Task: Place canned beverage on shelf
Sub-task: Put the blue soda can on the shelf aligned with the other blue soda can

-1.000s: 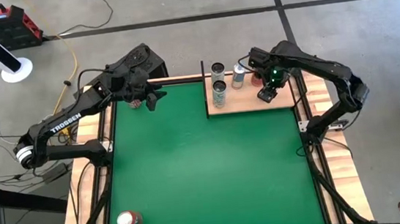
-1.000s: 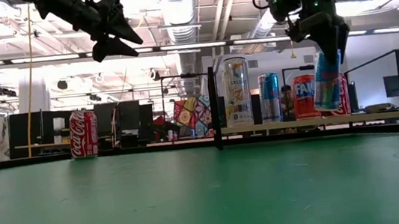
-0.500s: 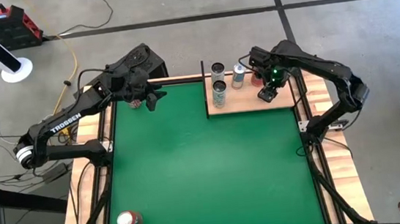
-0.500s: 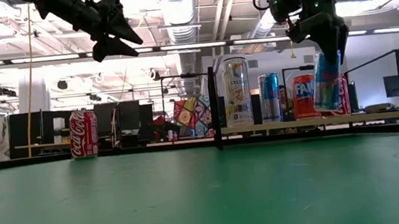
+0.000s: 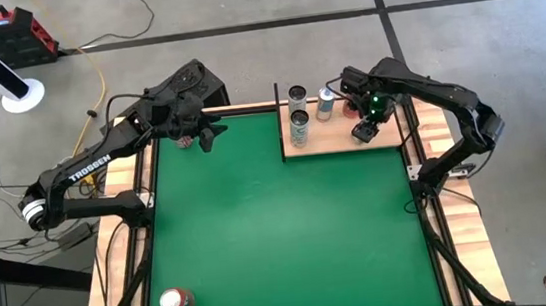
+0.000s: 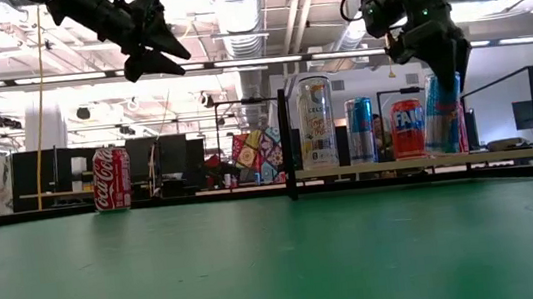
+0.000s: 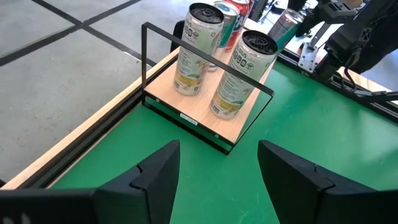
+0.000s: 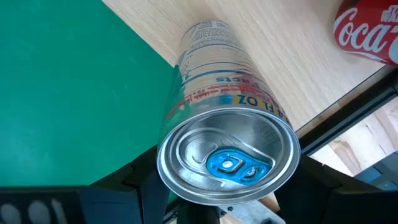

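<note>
Over the shelf's (image 5: 337, 137) right end, my right hand (image 5: 362, 130) grips a tall blue can (image 6: 441, 114) standing on the wood beside the red can (image 6: 407, 128), while my left hand (image 5: 209, 134), fingers apart, waits above the bench's (image 5: 281, 233) far-left corner.

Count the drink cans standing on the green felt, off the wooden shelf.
2. A red Coca-Cola can stands at the far left edge of the green felt surface; a red-and-white can stands near its front left corner. None seems hidden.
</note>
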Action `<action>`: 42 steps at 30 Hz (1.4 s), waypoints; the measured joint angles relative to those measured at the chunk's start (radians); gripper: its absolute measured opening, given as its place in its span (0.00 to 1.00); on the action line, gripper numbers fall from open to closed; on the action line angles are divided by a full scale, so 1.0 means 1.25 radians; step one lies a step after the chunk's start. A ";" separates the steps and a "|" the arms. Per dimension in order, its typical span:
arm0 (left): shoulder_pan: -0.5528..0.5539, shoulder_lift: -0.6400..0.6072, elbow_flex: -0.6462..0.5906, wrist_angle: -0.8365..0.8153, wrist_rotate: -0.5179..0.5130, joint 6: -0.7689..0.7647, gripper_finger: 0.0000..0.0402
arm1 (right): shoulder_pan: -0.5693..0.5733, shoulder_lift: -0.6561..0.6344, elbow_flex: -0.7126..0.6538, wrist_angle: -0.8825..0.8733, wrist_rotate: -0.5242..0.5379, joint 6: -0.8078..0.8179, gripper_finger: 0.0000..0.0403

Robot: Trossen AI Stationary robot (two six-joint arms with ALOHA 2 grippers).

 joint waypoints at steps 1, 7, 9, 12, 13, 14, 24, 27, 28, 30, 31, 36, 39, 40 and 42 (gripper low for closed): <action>0.000 0.000 0.000 0.000 0.000 0.000 0.50 | -0.004 0.000 0.000 -0.003 0.000 0.000 0.64; 0.000 0.000 0.000 0.000 0.013 -0.001 0.50 | -0.019 0.000 0.000 -0.012 -0.002 -0.001 0.64; 0.000 0.000 0.000 0.000 0.020 -0.001 0.50 | -0.025 0.000 0.000 -0.016 -0.002 -0.001 0.65; 0.000 0.000 0.000 0.000 0.021 -0.004 0.50 | -0.029 0.000 0.000 -0.015 -0.006 -0.001 0.65; 0.000 0.000 0.000 0.000 0.021 -0.004 0.50 | -0.029 0.000 0.000 -0.015 -0.008 -0.002 0.65; 0.000 0.000 0.000 0.000 0.021 -0.004 0.50 | -0.029 0.000 0.000 -0.015 -0.010 -0.002 0.65; 0.000 0.000 0.000 0.000 0.023 -0.011 0.50 | -0.029 0.000 0.000 0.004 -0.022 0.013 0.68; 0.000 0.000 0.000 0.000 0.023 -0.012 0.50 | -0.029 0.000 0.001 0.008 -0.021 0.016 0.71; 0.000 0.000 0.000 0.000 0.022 -0.014 0.50 | -0.029 0.000 0.001 0.009 -0.021 0.016 0.72; 0.000 0.000 0.000 0.000 0.022 -0.018 0.50 | -0.029 0.000 0.001 0.012 -0.020 0.016 0.74; 0.000 0.000 0.000 0.000 0.022 -0.018 0.50 | -0.029 0.000 0.001 0.013 -0.020 0.015 0.75; 0.000 0.000 0.000 0.006 0.022 -0.023 0.50 | -0.029 -0.004 0.027 0.007 -0.020 0.002 0.79; 0.000 0.000 0.000 0.020 0.022 -0.030 0.50 | -0.029 -0.020 0.061 0.005 -0.022 -0.006 0.79; 0.000 0.000 0.000 0.024 0.022 -0.031 0.50 | -0.029 -0.029 0.072 0.004 -0.025 -0.007 0.79; 0.000 0.000 0.000 0.032 0.022 -0.033 0.50 | -0.029 -0.052 0.090 -0.003 -0.039 -0.008 0.79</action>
